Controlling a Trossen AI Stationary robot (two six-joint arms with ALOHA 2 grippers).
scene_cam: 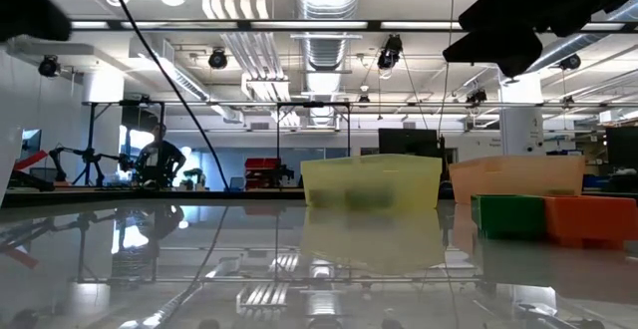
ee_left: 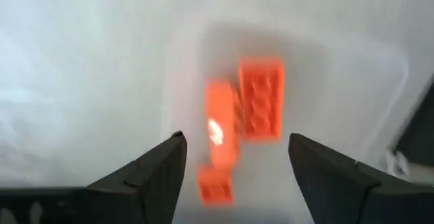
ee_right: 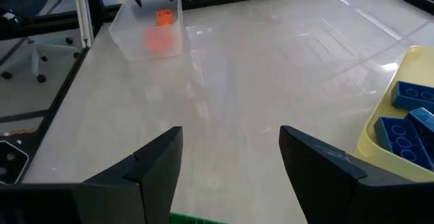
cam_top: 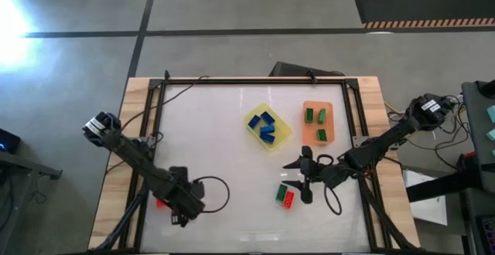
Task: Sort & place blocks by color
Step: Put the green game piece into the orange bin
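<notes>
My left gripper hangs open, pointing down over a clear tray at the table's near left. On the tray's floor below it lie three red-orange blocks. My right gripper stands open near the table's right side, nothing between its fingers. Just near of it a green block and a red block lie side by side on the table. Several blue blocks lie in the yellow tray. Three green blocks lie in the orange tray.
The yellow and orange trays stand side by side at the far right of the table. A black frame runs along the table's far edge and sides. Cables trail by each gripper. Bare table surface lies between the two arms.
</notes>
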